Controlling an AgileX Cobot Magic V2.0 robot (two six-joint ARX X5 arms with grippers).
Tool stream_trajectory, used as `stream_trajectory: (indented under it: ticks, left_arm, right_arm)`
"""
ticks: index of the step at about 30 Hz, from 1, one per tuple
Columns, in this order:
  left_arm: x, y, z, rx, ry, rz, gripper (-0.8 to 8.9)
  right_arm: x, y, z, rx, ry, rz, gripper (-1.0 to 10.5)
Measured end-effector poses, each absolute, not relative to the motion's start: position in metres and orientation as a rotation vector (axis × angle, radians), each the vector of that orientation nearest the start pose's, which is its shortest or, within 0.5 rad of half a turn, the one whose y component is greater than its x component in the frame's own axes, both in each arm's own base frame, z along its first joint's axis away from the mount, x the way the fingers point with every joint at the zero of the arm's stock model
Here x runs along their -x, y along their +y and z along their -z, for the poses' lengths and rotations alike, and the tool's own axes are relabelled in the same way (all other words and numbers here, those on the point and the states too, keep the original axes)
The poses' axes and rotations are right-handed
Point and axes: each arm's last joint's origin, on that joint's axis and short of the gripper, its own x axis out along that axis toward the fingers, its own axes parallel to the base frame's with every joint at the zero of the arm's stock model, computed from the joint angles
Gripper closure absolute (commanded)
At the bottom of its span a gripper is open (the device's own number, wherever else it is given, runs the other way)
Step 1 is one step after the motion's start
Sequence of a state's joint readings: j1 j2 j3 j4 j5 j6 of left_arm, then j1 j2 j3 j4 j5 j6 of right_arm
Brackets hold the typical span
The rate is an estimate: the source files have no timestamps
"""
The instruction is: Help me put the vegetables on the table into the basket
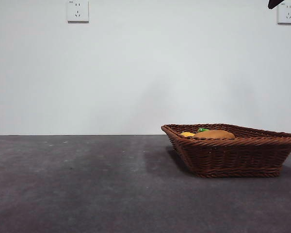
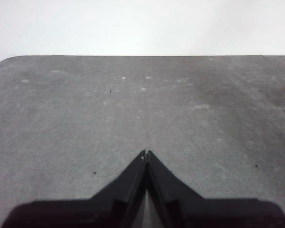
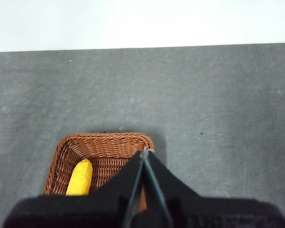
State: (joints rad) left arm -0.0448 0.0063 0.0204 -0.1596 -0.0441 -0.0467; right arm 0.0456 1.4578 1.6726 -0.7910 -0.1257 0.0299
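The brown wicker basket (image 1: 233,150) stands on the dark grey table (image 1: 77,184) at the right in the front view. Over its rim show the brown potato (image 1: 214,134), a bit of yellow corn (image 1: 187,134) and the green stem of the eggplant (image 1: 202,129). From high above, the right wrist view takes in the basket (image 3: 71,147) with the corn cob (image 3: 80,177) lying inside it. My right gripper (image 3: 146,151) is shut and holds nothing. My left gripper (image 2: 146,153) is shut too, above bare table.
A black arm tip (image 1: 275,3) shows at the top right corner of the front view. Two wall sockets (image 1: 77,10) sit high on the white wall. The table's far edge (image 2: 133,56) runs across the left wrist view.
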Motion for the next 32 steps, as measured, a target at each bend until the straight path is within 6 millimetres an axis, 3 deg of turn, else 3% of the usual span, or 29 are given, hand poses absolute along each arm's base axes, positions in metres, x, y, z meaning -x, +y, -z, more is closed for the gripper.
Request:
stream_trajectory:
  ticks: [28,32]
  left_arm:
    - [-0.0957,-0.0030,-0.1541,0.046,0.150,-0.003,8.17]
    - [-0.0957,-0.0030,-0.1540,0.046,0.151,-0.003,8.17]
  right_arm:
    - [-0.2987,0.0161,-0.4228,-0.041,0.583,-0.121,9.5]
    - [-0.2897,0.0170,-0.4291,-0.030,0.559,-0.097,9.5]
